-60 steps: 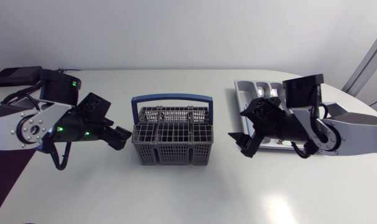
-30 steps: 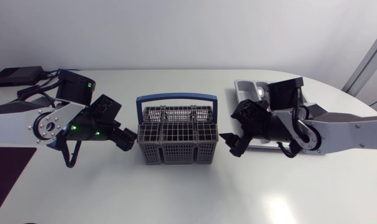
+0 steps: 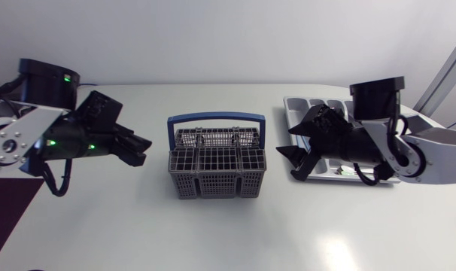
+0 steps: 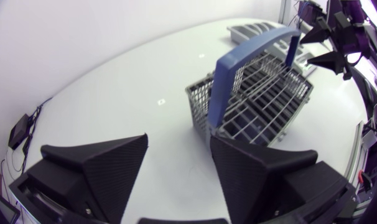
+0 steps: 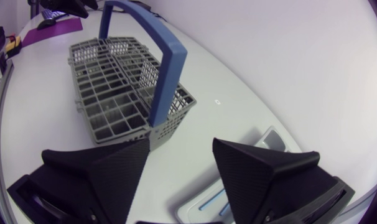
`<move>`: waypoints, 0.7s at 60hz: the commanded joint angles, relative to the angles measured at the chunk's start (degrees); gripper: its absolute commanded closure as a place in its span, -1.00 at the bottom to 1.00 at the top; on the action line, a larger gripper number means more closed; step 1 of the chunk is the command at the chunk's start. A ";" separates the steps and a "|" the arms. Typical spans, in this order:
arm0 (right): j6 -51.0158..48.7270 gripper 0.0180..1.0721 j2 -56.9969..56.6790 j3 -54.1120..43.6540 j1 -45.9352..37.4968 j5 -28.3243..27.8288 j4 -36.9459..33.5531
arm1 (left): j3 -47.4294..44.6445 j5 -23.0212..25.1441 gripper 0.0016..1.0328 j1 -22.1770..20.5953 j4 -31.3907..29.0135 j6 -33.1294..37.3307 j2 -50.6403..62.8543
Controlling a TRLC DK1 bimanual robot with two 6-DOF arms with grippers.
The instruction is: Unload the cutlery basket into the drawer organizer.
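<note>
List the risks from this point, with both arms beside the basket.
1. The left arm and right arm face the basket from opposite sides, jaws open. If both reach in together, they might collide.
2. The blue handle stands upright across the basket and may catch a reach from above.
3. The right arm hangs over the cutlery tray and might bump it.

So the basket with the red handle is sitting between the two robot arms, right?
Not quite. The handle is blue, not red; the head view shows it. The basket does sit between the left arm and the right arm.
</note>
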 commanded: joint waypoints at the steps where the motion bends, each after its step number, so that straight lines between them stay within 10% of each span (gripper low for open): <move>1: 3.37 0.59 -3.04 0.29 -0.10 -2.80 -2.21 | -0.02 2.58 0.61 -1.09 -0.57 -1.83 -3.69; 4: 4.95 0.90 -3.83 0.64 0.52 -3.77 -3.09 | -0.02 3.63 0.86 -2.59 -0.57 -2.45 -3.25; 42: 9.52 0.89 11.37 3.28 8.16 -1.49 3.32 | 1.12 4.42 0.93 -7.51 6.90 -4.82 12.65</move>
